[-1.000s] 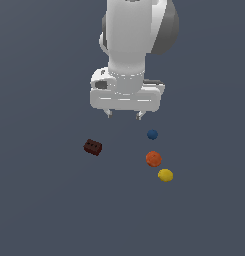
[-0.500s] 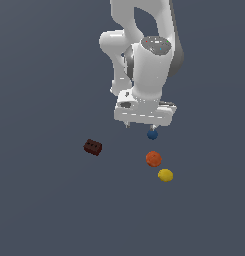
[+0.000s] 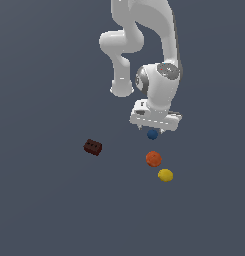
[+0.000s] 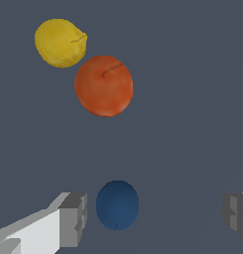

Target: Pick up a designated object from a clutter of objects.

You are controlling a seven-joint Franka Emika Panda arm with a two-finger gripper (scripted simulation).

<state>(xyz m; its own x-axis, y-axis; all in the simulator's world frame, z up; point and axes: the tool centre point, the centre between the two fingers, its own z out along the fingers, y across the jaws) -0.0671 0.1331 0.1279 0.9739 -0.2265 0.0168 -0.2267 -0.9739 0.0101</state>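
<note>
Lower now than half a second ago, my gripper (image 4: 155, 216) straddles the blue ball (image 3: 152, 134) with fingers (image 4: 73, 218) spread wide, nothing grasped. Ball sits nearer one finger, with the orange ball (image 3: 153, 158) and yellow ball (image 3: 165, 175) beyond.
</note>
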